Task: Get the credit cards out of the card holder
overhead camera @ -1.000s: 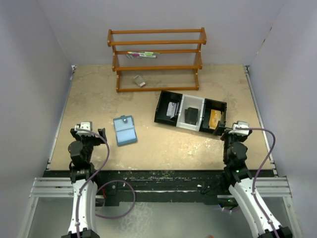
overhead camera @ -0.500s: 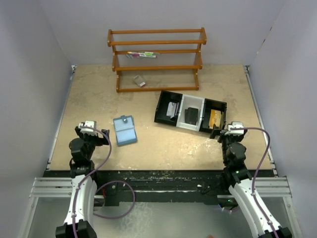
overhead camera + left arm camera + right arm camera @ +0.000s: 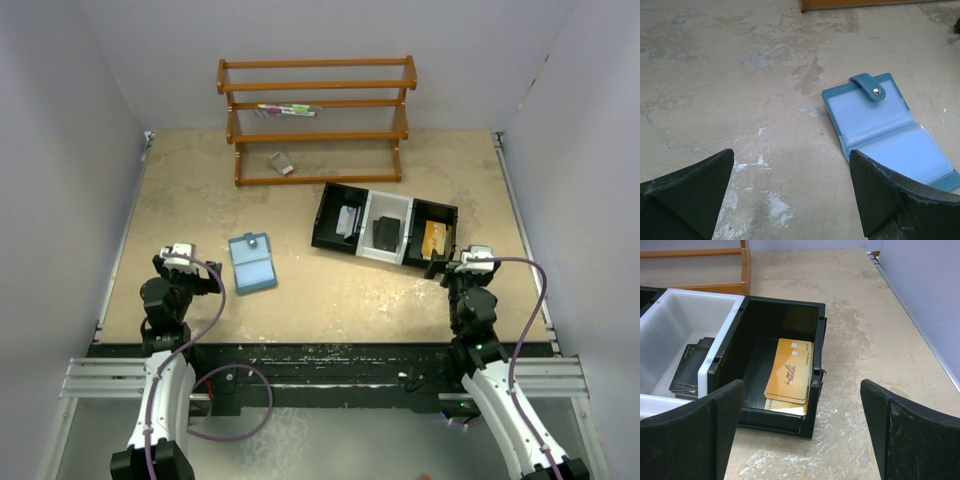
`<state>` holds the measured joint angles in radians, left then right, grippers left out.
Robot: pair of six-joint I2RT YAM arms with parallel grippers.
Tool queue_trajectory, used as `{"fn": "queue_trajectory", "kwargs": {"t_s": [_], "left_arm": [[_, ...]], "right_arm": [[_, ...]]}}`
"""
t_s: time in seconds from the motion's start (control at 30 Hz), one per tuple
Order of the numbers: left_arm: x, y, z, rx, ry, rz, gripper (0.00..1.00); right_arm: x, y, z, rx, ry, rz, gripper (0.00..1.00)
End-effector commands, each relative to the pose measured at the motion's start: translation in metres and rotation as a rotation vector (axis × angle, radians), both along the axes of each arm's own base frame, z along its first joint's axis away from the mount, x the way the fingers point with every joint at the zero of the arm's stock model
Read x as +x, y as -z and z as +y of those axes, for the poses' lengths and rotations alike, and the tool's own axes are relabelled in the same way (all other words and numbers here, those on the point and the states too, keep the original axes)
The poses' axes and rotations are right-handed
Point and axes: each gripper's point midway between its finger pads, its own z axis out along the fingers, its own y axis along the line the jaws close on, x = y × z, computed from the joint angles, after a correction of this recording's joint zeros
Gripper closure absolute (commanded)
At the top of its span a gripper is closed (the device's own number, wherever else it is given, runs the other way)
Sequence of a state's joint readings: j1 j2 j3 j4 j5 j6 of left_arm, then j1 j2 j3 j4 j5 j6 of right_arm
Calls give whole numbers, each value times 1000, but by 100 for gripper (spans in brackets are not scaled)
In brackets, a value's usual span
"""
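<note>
The card holder [image 3: 890, 131] lies open and flat on the tabletop [image 3: 740, 75], with its snap tab [image 3: 869, 86] at the 11 o'clock end. Its clear pockets look pale blue, and I can't see a dark card in them. It sits at 2 o'clock from the left gripper [image 3: 791, 152], near but not touching. That gripper is spread wide & holds nothing. The right gripper [image 3: 802, 385] is wide & empty too, well apart, just by the black tray [image 3: 780, 304]. Dark credit cards [image 3: 690, 367] lie in the tray's white middle box. An orange card [image 3: 789, 375] lies in the box at 3 o'clock of it.

What could go wrong, I think: the holder is soft, so a pull w/ one gripper could drag it or flip it shut. Cards are thin & flat, so a gripper may slip off or pinch the pocket instead.
</note>
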<state>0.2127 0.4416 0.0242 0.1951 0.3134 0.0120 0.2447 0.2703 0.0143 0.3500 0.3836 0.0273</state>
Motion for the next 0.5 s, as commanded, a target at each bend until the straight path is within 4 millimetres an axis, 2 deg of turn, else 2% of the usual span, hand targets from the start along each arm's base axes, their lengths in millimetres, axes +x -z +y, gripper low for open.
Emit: {"fn": "queue_trajectory", "kwargs": {"t_s": [0.0,0.47], "left_arm": [[7,-22,-2,24,26,-73,1],[7,-21,-4,25,38,-69,1]], "right_arm": [[2,-17,-2,22,21,-59,0],[2,-17,-3,23,22,-59,0]]}}
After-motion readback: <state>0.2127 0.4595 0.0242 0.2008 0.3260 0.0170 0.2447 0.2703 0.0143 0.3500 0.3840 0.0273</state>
